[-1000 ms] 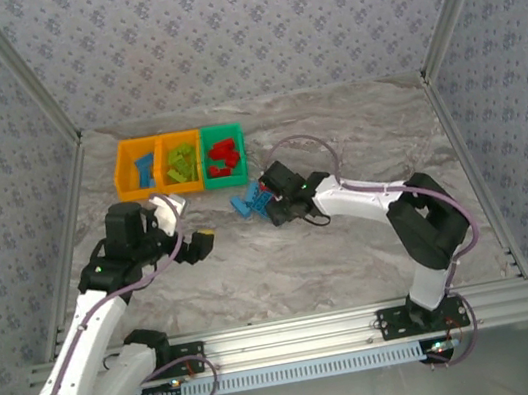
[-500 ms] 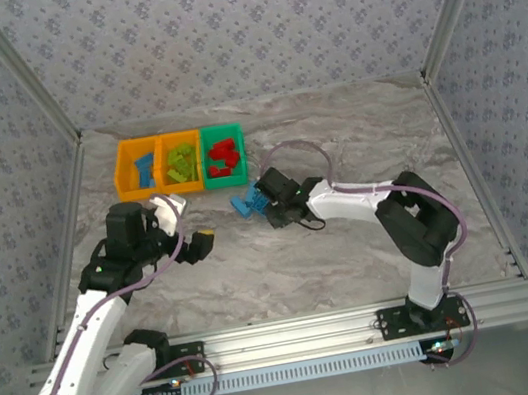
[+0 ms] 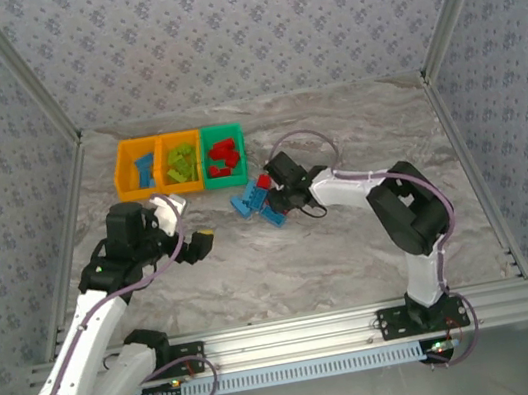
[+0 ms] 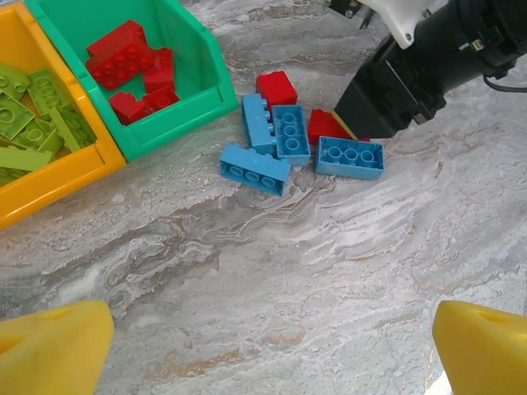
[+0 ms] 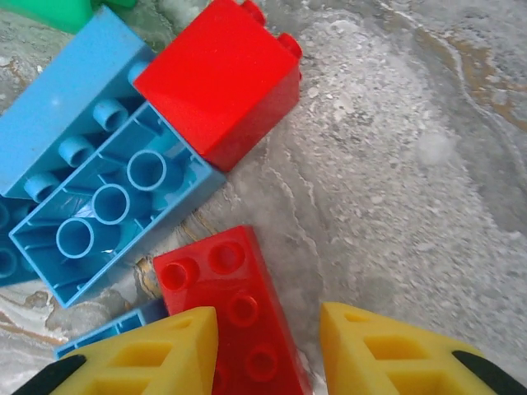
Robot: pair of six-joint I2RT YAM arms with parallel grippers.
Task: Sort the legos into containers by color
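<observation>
A glossy, studded red rectangular plastic brick (image 5: 239, 313) lies on the veined grey marble-look tabletop (image 5: 395, 164) among smooth blue plastic bricks (image 5: 99, 197), near the green plastic bin (image 4: 181, 115). The right gripper (image 5: 268, 350) has its yellow fingers narrowed closely around this brick, though a firm pinch cannot be told. The left gripper (image 4: 263, 354) hangs spread wide above the tabletop.

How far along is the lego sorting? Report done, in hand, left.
Done: blue legos sit in the left orange bin, lime ones in the middle orange bin, red ones in the green bin. In hand: the right gripper straddles a red brick lying on the table. Left: that brick, a second red brick and four blue bricks beside the green bin.
</observation>
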